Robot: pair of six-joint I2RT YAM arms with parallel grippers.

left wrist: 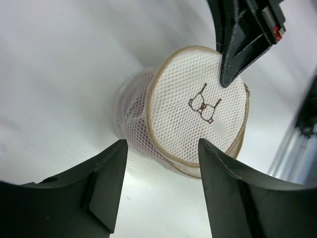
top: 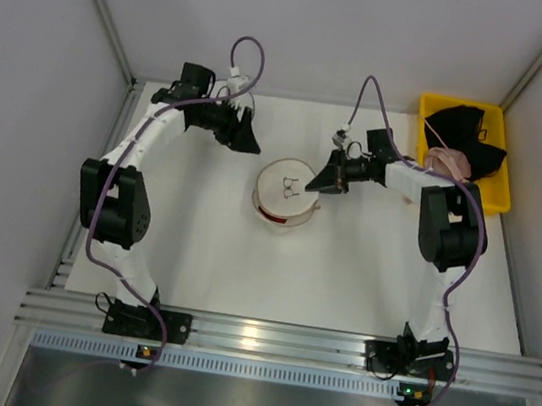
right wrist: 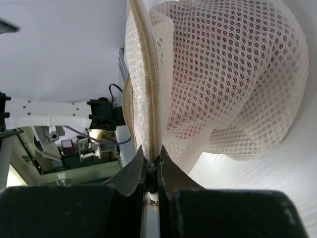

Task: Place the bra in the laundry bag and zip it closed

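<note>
- Our right gripper (right wrist: 152, 161) pinches shut on the pale zip rim of the round white mesh laundry bag (right wrist: 223, 74), bottom centre.
- Our left gripper (left wrist: 162, 144) gapes wide, empty, the bag just beyond.
- A small dark red strip shows at the bag's front edge.
- We judge the bag light and floppy: hold the firmer rim.

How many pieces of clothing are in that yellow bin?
2: a black garment across the bin, a pink garment just in front of it. More may be hidden beneath.
</note>
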